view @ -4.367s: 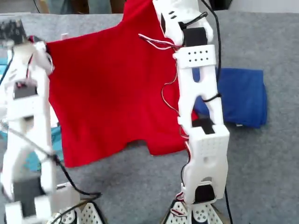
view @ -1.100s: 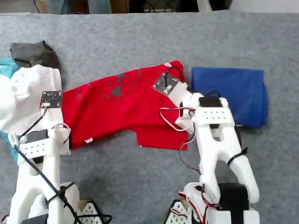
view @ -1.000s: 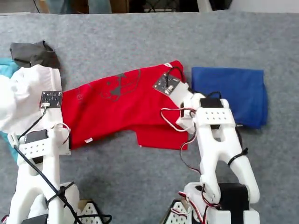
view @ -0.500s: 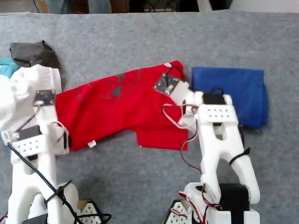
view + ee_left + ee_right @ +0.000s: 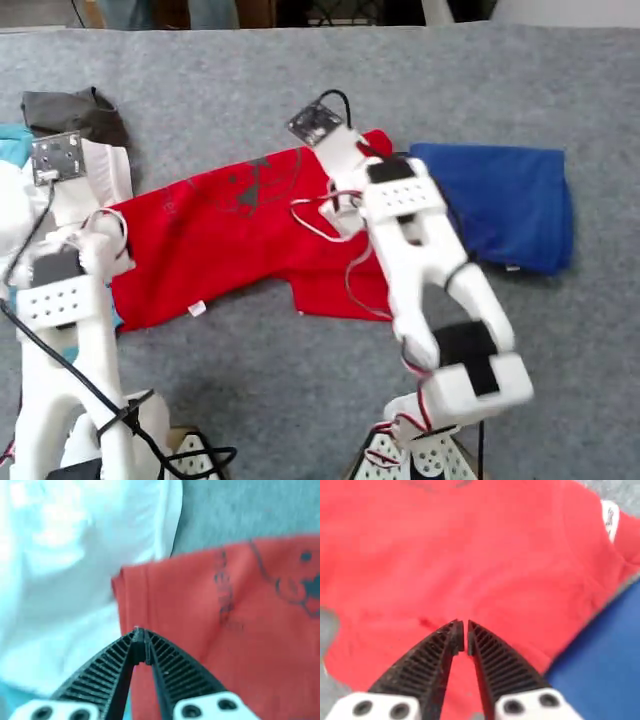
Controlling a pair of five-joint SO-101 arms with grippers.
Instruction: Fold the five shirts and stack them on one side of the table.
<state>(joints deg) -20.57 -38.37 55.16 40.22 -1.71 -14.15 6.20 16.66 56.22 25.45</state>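
Observation:
A red shirt (image 5: 250,235) lies folded flat across the middle of the grey table. Over its left edge, beside the white shirt (image 5: 60,565), my left gripper (image 5: 140,641) is shut with nothing visible between its fingertips. The left arm (image 5: 60,295) stands at the table's left side. My right gripper (image 5: 461,626) hovers shut over the red shirt (image 5: 470,550), near the blue shirt's edge (image 5: 615,650). The right arm (image 5: 405,215) stretches over the red shirt's right part. A folded blue shirt (image 5: 505,200) lies at the right.
A crumpled white shirt (image 5: 70,195), a dark grey shirt (image 5: 70,115) and a bit of teal shirt (image 5: 8,140) are piled at the far left. Bare grey table (image 5: 300,400) runs along the front and the back.
The red shirt, held up and spread earlier, now lies folded on the table. The left arm has drawn leftward. The right wrist swung left and farther back.

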